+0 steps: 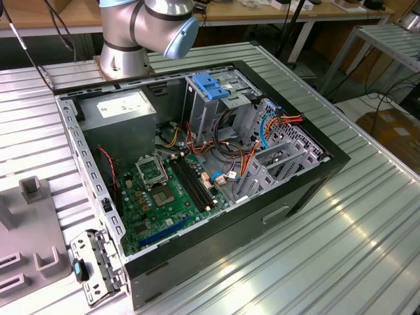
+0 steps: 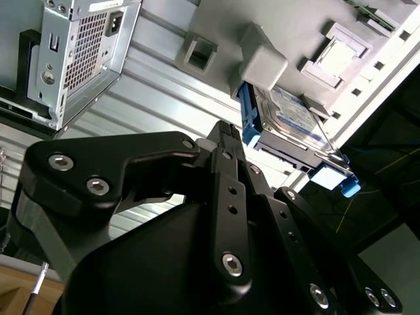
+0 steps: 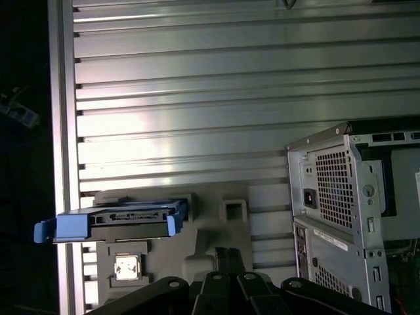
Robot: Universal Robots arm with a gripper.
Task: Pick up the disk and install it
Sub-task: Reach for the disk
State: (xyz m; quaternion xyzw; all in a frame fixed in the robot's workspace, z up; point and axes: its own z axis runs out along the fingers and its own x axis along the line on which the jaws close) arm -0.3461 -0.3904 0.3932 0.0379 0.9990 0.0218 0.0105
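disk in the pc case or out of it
Out. In the first wrist view the disk sits in the grey holder on the ribbed table, apart from the computer case.

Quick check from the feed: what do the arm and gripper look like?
The arm is silver-grey metal with a light-blue joint cap. The gripper is matte black, built of flat linkage plates pinned with silvery socket-head screws.

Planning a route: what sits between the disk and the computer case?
In the first wrist view, the square-holed end of the grey holder, then bare ribbed table, separate disk from case.
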